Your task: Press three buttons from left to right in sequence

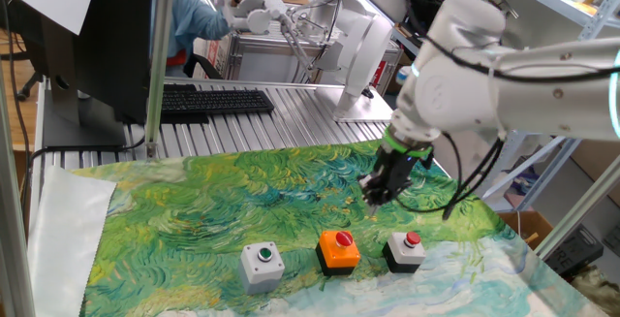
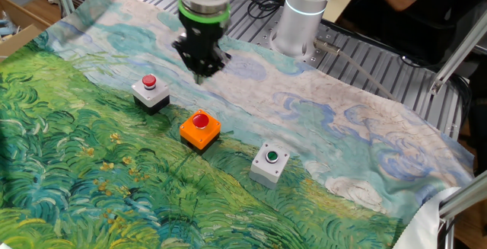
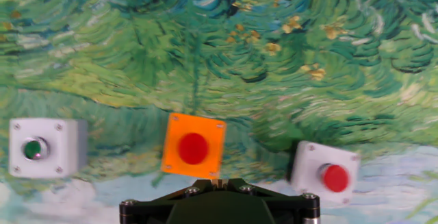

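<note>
Black claw [image 2: 202, 72] (shut) | pointing down | above cloth [image 2: 91, 165]

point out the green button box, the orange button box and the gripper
green button box [image 1: 262, 265], one fixed view, on its light grey top beside the green cap
orange button box [image 2: 200, 129], the other fixed view, on its orange top by the red cap
gripper [image 2: 202, 72], the other fixed view, at its shut fingertips
</note>
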Robot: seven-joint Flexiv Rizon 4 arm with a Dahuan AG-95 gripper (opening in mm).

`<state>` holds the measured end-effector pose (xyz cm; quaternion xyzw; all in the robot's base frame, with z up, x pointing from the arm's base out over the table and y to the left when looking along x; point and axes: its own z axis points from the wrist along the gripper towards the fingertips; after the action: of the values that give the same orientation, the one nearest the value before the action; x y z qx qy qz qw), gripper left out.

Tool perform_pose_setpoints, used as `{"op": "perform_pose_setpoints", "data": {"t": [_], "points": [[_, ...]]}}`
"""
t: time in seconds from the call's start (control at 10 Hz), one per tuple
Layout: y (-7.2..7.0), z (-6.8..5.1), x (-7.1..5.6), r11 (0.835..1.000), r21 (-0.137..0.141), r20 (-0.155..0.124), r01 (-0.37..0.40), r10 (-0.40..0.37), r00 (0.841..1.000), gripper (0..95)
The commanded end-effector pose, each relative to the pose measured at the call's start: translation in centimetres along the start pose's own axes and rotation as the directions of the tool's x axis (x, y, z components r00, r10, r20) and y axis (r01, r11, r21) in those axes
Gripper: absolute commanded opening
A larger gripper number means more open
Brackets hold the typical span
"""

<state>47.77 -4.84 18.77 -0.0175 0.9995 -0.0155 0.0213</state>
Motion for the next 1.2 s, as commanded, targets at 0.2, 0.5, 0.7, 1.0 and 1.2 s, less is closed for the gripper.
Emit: {"op": "perform_pose_setpoints", "data": {"t": [0.2,0.5,0.7,1.0,1.2], "points": [[1.0,0.7,0.1,1.000,0.001,0.000,-0.017,0.017,1.000,0.0],[0.8,1.3,-0.3,1.000,0.008,0.000,-0.015,0.015,1.000,0.0],[1.1,2.7,-0.8,1.000,0.008,-0.001,-0.023,0.023,1.000,0.0],[1.7,5.5,-1.3,0.999,0.011,0.001,-0.034,0.034,0.999,0.0],[0.6,7.7,-0.9,0.999,0.010,0.009,-0.032,0.032,0.999,0.0]]}}
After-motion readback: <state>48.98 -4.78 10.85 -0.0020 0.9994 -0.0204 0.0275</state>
